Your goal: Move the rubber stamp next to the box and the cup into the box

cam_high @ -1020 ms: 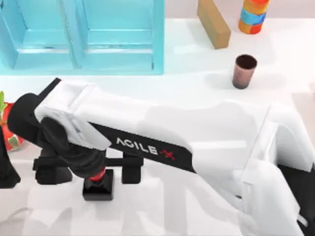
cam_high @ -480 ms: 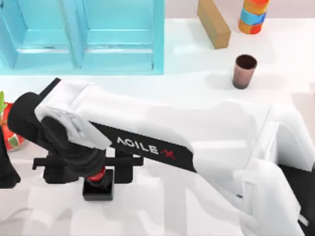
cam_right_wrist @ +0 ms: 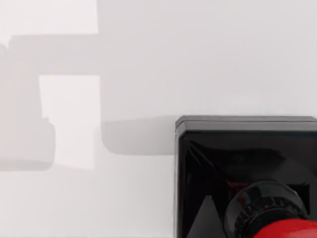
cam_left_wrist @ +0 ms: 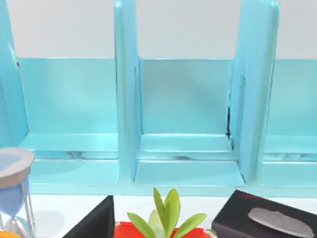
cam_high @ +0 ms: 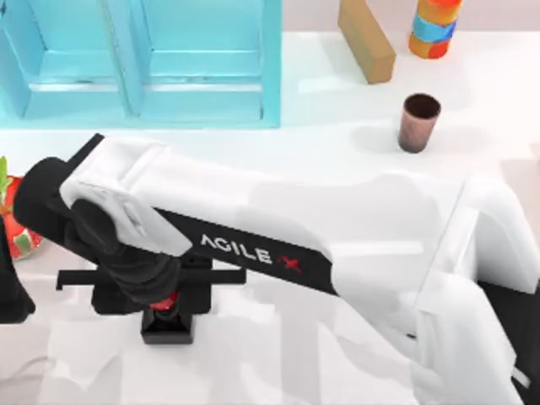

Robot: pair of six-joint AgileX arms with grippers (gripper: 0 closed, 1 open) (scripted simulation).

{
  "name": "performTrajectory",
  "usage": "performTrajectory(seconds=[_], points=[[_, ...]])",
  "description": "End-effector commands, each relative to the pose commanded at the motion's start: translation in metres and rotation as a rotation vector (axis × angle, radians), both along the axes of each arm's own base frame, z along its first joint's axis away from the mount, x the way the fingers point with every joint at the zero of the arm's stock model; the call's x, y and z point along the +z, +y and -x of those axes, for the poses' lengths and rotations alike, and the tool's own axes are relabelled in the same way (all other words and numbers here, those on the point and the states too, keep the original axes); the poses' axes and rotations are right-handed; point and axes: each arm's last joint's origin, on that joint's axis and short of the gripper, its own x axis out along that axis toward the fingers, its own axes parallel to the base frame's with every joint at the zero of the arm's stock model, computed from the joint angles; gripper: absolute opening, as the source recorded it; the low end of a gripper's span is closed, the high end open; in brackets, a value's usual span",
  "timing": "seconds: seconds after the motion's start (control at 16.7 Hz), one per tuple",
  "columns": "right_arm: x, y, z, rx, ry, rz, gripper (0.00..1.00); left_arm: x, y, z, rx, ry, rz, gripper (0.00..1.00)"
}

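Light blue glossy open-topped box with divider walls (cam_high: pixel 143 63) sits at 11 o'clock on the table, compartments bare inside in the top view; the left wrist view faces the same blue box (cam_left_wrist: pixel 183 129) from the front, smooth flat panels, thin upright dividers, floors bare

Small dark coppery-brown cylindrical cup with a dark hollow inside (cam_high: pixel 418 122) stands upright on the white table (cam_high: pixel 337 143) at 2 o'clock, outside the box and well apart from it

My right gripper (cam_high: pixel 156 297) is at 8 o'clock on the long white arm reaching across from the right, directly over the small rubber stamp with the black square block base and glossy red round knob (cam_high: pixel 168 316). Stamp stands on the table near the front edge, well apart from the box. Black fingers sit either side of the knob, can't tell whether they pinch it or stay spread. Right wrist view: stamp (cam_right_wrist: pixel 245 173) close up, glossy black square base with crisp edges, ridged black collar, shiny red dome

My left arm parked at 9 o'clock by the table's left edge

Other stuff: tan rectangular wooden block (cam_high: pixel 366 38) tilted at 1 o'clock, orange-and-blue striped cylinder (cam_high: pixel 434 27) beside it. Left wrist view also has a green-leafed plant in a red pot (cam_left_wrist: pixel 166 220), flat black tissue box (cam_left_wrist: pixel 267 218), hourglass with a grey cap (cam_left_wrist: pixel 12 191)
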Motion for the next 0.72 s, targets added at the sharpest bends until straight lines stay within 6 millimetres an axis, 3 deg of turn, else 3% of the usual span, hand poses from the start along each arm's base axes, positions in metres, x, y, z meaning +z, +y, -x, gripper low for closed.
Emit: performTrajectory(seconds=[0.54, 0.72], points=[[0.000, 0.000, 0.002, 0.004, 0.001, 0.002, 0.00, 0.000, 0.000, 0.000, 0.000, 0.000, 0.000, 1.00], [0.016, -0.013, 0.001, 0.016, 0.006, 0.012, 0.00, 0.000, 0.000, 0.000, 0.000, 0.000, 0.000, 1.00]])
